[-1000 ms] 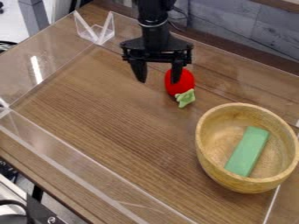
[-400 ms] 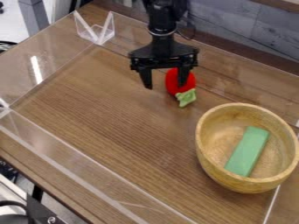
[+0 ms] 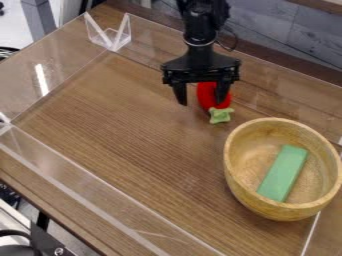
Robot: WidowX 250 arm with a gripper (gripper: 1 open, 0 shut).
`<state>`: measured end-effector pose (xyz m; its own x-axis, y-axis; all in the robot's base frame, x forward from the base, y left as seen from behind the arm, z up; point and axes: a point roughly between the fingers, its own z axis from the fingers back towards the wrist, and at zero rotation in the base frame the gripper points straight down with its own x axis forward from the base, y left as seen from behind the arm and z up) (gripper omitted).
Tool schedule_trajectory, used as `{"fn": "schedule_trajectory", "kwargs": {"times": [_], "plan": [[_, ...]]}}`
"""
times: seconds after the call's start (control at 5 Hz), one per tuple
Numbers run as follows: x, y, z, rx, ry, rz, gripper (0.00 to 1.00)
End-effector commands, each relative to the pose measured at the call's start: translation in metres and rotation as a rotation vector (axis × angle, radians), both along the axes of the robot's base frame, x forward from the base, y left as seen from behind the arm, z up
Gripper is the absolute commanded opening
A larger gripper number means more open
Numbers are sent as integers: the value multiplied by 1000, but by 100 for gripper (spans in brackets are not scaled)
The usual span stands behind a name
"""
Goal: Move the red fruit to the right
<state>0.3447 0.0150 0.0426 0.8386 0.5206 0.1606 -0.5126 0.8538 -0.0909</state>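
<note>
The red fruit (image 3: 207,95), a small toy strawberry with a light green cap (image 3: 218,116) pointing toward the bowl, lies on the wooden tabletop in the upper middle of the camera view. My black gripper (image 3: 203,93) points down over it, open, with one finger (image 3: 182,90) left of the fruit and the other in front of it. The fruit is partly hidden by the right finger. Whether the fingers touch it cannot be made out.
A wooden bowl (image 3: 241,170) holding a flat green block (image 3: 283,171) stands at the lower right, close to the fruit. Clear acrylic walls (image 3: 40,85) fence the table, with a clear bracket (image 3: 108,33) at the back left.
The gripper has moved right and down. The fruit appears slightly further right than before.
</note>
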Motion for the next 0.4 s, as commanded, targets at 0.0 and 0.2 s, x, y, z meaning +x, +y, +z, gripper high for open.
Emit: {"fn": "schedule_trajectory", "kwargs": {"times": [0.0,0.2], "plan": [[11,-3,7,4,-36,-34,100],[13,2,19,1,-25,42,100]]}}
